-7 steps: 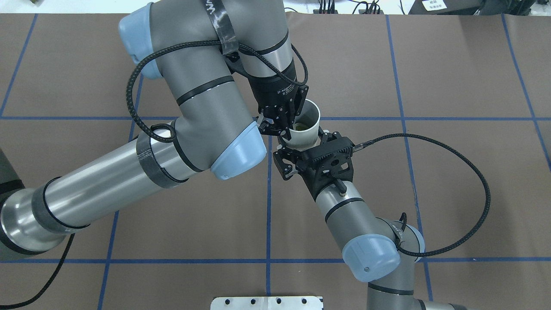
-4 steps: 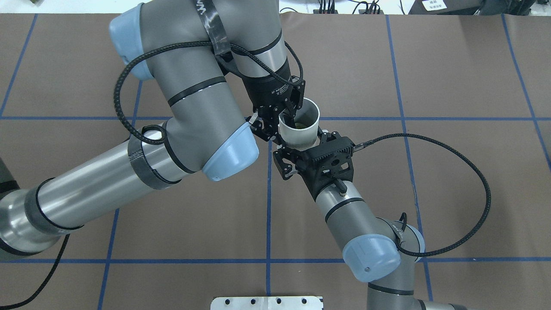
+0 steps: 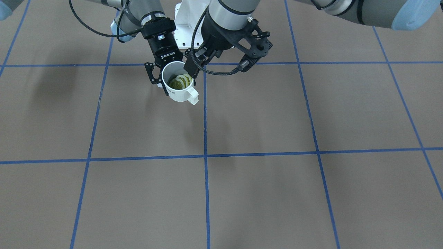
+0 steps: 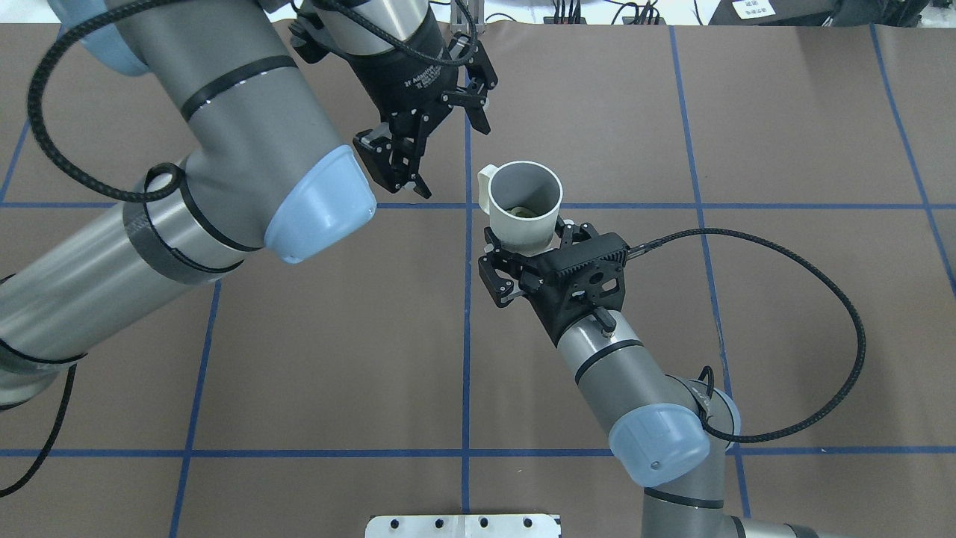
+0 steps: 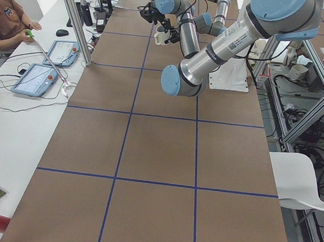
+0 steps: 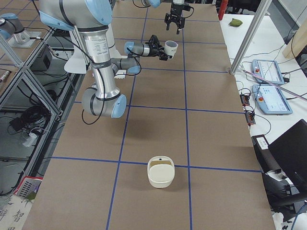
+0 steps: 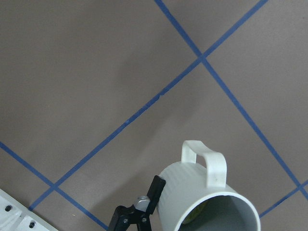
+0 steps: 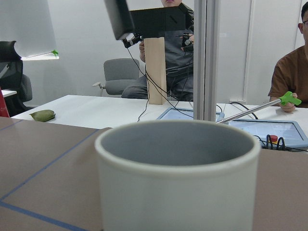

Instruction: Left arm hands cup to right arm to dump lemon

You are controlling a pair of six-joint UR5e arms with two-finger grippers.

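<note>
The white cup (image 4: 525,196) stands upright in my right gripper (image 4: 527,240), whose fingers are shut on its lower body. It is held above the table, with its handle toward the far left. The striped yellow-green lemon (image 3: 180,82) lies inside the cup and also shows in the overhead view (image 4: 523,213). My left gripper (image 4: 450,155) is open and empty, up and to the left of the cup and apart from it. The left wrist view looks down on the cup (image 7: 207,202). The cup (image 8: 178,173) fills the right wrist view.
A cream bowl-like container (image 6: 160,171) sits on the brown mat toward the table's right end. The white base plate (image 4: 463,525) is at the near edge. A side table with tablets (image 5: 39,78) and seated operators runs along the far side.
My left gripper opened off the cup's rim and drew away up and to the left. The cup stayed in my right gripper, barely moved.
</note>
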